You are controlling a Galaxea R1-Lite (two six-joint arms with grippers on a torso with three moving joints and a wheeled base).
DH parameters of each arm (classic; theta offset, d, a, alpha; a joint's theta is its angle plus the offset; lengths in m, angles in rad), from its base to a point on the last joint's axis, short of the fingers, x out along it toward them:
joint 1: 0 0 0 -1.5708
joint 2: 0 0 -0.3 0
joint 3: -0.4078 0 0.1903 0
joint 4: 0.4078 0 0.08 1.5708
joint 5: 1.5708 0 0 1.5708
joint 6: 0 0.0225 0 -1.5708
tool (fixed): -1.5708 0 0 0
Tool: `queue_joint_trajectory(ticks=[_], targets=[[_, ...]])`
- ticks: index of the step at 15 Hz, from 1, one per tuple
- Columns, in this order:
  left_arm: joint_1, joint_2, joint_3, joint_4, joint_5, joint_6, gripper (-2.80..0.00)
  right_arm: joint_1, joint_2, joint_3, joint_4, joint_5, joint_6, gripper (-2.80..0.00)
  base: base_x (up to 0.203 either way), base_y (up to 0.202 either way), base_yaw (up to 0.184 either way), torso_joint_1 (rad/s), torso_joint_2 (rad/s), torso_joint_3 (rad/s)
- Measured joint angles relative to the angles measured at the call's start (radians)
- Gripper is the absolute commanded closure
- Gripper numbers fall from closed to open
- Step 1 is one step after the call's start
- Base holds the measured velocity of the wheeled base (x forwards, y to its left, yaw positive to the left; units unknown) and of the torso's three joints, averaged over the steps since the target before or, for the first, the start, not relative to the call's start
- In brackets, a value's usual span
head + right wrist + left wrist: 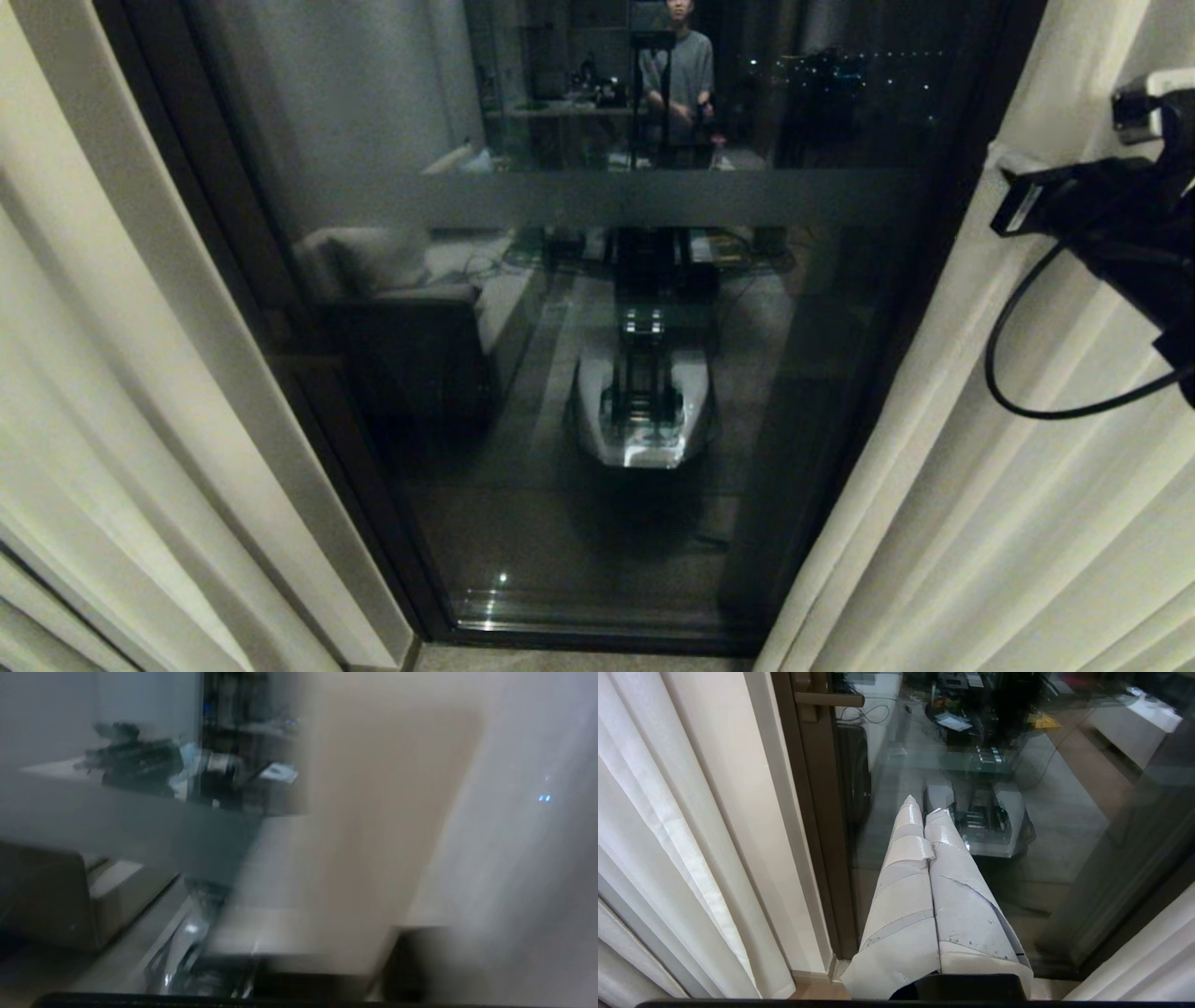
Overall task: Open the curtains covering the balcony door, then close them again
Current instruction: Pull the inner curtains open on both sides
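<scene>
Head view: the curtains stand drawn apart, the left curtain (112,392) and the right curtain (1008,485) each hanging beside the balcony door (597,373), whose dark frame and glass show between them. A frosted band (653,198) runs across the glass, and above it the pane mirrors a person standing in the room behind; below the band it mirrors the robot's own base. To the right of the door, the right arm (1120,233) reaches up against the inner edge of the right curtain, a black cable looping beneath it. The right gripper (355,858) is lost in blur in its wrist view, with pale cloth filling the space just in front of the camera; its fingers are clenched, but whether they grasp the curtain cannot be told. The left gripper (930,868) hangs low before the door glass, near the left frame, its two white-wrapped fingers (906,896) pressed together on nothing, clear of the left curtain beside it.
</scene>
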Motion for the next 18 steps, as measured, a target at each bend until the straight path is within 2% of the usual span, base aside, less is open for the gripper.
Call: queue_joint_trajectory(ticks=[18], targets=[[0.0, 0.0, 0.0, 0.0, 0.0, 0.0, 0.0, -0.007, -0.061, 0.014, 0.01, 0.001, 0.003, 0.0, 0.0, 0.0, 0.0, 0.0, 0.0, 0.0]])
